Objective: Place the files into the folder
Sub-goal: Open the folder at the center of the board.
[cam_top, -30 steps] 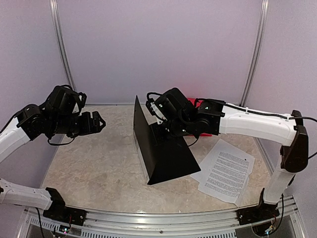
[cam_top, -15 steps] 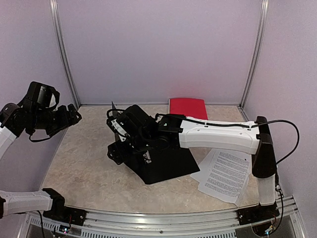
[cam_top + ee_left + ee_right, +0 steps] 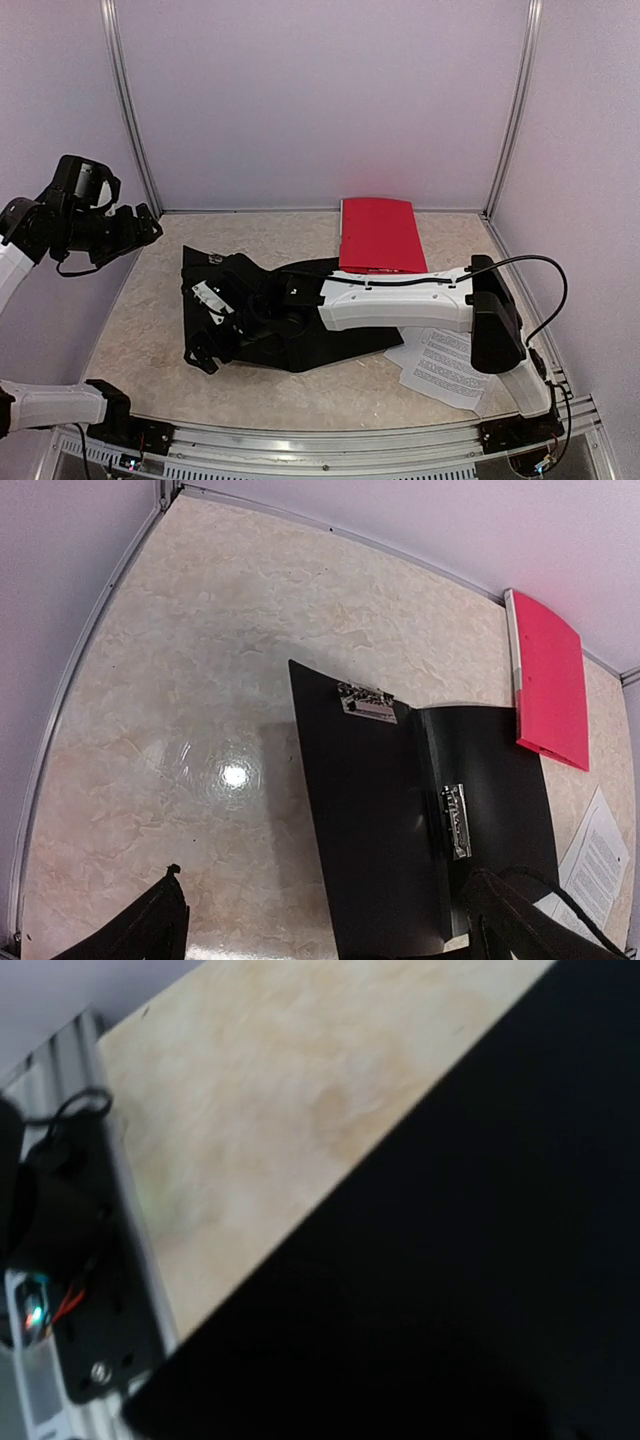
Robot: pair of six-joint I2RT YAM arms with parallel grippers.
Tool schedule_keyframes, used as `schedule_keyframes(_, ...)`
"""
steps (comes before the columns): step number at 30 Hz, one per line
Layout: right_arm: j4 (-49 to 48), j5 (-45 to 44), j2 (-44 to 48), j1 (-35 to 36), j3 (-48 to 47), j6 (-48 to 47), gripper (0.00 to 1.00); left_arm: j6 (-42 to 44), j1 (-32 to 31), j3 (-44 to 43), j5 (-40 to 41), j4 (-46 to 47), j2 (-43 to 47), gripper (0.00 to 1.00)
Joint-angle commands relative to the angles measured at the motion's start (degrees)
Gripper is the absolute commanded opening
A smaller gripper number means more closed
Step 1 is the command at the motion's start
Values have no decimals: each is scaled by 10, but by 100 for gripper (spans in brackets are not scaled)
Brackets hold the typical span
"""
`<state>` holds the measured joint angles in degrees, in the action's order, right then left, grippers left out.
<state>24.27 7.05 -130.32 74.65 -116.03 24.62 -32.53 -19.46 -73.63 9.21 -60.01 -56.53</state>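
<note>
Looking at where you've got things, the black folder (image 3: 340, 345) lies open on the tabletop (image 3: 140, 330), its left cover still partly raised and the two metal clips (image 3: 366, 702) facing up. That's nearly the layout you want, since sheets can go straight onto the inside face. Your right gripper (image 3: 205, 325) is stretched across it, low over the left cover. From overhead its jaws look spread wide with nothing between them, and the right wrist camera only shows black cover and the tabletop edge, so I'd call them open and empty. My guess is the arm is down there to press that cover flat. The left gripper (image 3: 145, 225) is parked high off to the left, jaws wide apart and holding nothing. That keeps it out of the right arm's way and gives its camera a clean look down on the open folder. The files (image 3: 445, 365) aren't in yet: the printed sheets sit on the tabletop just right of the folder, partly under the right arm's forearm and near its base. The red folder (image 3: 378, 235) lies closed at the back, touching or slightly overlapping the black one's far edge, and seems uninvolved. I'd say the next job is swinging back for those sheets, and thin paper lying flat will be fiddly to pinch.
</note>
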Motion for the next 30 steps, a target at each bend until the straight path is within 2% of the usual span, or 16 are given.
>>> schedule_keyframes(1, 4, 22, -14, 9, -2, -12, 99, 22, 5, -5, -47, 3, -20, 93)
schedule_keyframes(5, -5, 12, 24, 10, 45, -28, 99, 25, 4, 21, -88, 29, -43, 93)
schedule_keyframes(9, -29, 20, 79, 12, 113, -41, 99, 20, 4, 59, -169, 82, -76, 92)
schedule_keyframes(12, -37, 29, 106, 21, 152, -46, 99, 17, -8, 78, -191, 117, -111, 90)
schedule_keyframes(18, -28, -62, 172, 26, 217, -30, 98, 14, -35, 96, -198, 157, -183, 85)
schedule_keyframes(22, -27, -105, 208, 5, 252, -12, 93, 10, -39, 100, -206, 173, -224, 78)
schedule_keyframes(30, -57, -135, 237, -85, 330, 3, 77, -7, -38, 132, -196, 209, -286, 67)
